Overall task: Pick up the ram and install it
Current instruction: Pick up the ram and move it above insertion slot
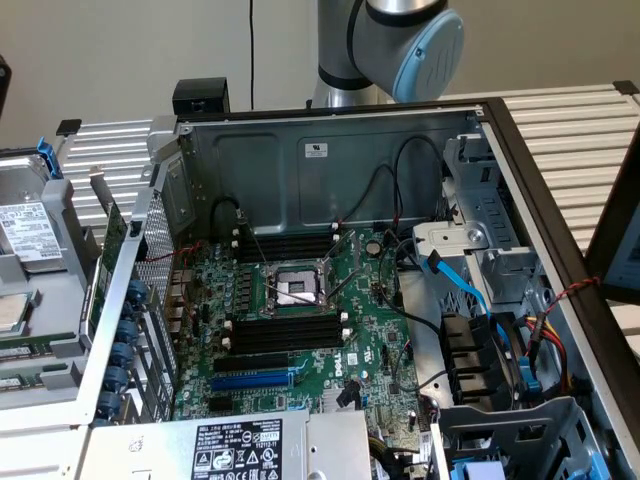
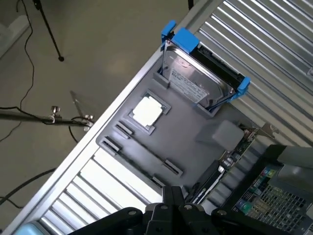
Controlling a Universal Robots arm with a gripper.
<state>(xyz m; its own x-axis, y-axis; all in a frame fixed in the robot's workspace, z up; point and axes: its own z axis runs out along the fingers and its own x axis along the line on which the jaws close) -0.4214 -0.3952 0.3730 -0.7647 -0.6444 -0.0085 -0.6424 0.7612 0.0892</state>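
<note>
Now, gripper (image 2: pixel 174 195) over grey tray (image 2: pixel 195 134)

ROBOTICS LAB: An opened desktop computer case (image 1: pixel 330 150), its motherboard (image 1: pixel 300 300) exposed, lies on a slatted metal desk (image 1: pixel 570 130) beneath a grey-and-blue robot arm (image 1: pixel 400 40). Beside it, a grey parts tray (image 2: pixel 195 147) carries 1 hard drive (image 2: pixel 188 85) in a blue bracket, while a stand's leg (image 2: pixel 47 29) and loose cables (image 2: pixel 30 68) cross the bare floor (image 2: pixel 107 44).

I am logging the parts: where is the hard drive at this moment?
The hard drive sits on the grey tray at the exterior view's left edge, outside the computer case.
</note>
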